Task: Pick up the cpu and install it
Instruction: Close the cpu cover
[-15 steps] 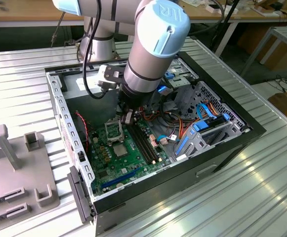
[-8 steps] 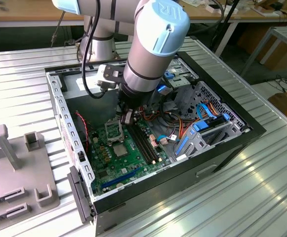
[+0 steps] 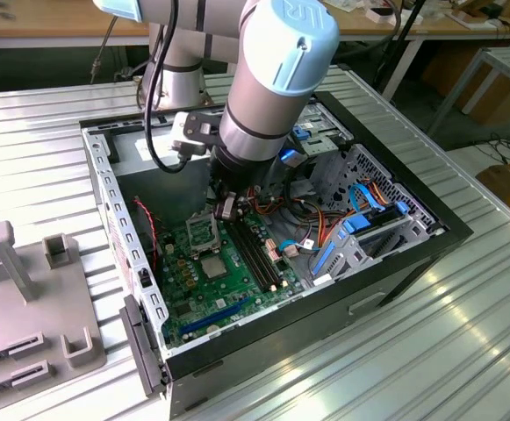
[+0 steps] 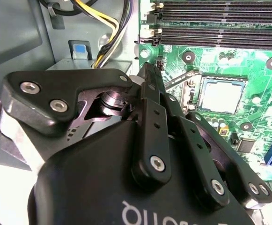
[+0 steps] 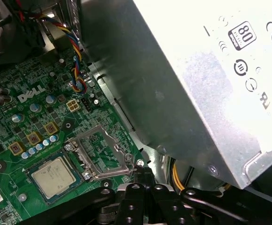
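Beside power supply (image 5: 192, 84), cpu (image 5: 53, 175) seated.

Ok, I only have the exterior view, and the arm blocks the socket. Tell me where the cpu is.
Observer: In the first wrist view the cpu lies flat in its socket on the motherboard, not in the gripper.
Operator: Report the socket frame.
Observer: The silver frame is swung open beside the cpu, not over it.
Operator: Now the fingers.
Observer: In the second wrist view they are shut together with nothing between them, tips close to the frame.
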### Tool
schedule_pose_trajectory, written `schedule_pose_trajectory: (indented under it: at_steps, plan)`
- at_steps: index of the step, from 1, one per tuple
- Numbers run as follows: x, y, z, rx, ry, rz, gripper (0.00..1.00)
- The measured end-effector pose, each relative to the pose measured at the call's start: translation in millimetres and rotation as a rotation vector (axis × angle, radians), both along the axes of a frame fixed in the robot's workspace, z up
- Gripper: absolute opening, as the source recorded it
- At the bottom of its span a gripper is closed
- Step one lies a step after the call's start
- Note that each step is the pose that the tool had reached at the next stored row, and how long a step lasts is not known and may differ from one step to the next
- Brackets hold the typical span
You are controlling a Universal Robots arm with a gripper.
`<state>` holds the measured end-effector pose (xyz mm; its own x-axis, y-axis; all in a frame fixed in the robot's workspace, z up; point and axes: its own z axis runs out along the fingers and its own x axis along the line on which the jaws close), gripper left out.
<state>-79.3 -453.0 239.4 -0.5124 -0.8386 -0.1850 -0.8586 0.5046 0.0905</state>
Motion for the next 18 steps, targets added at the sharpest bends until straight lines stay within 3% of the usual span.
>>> schedule_pose_trajectory:
  at_steps: [10, 18]
  plan:
    - [-1.9, -4.2, 6.3, -0.0001, 0.0001, 0.004, 0.11]
    - [-3.2, -4.2, 7.9, -0.0001, -0.0003, 0.006, 0.11]
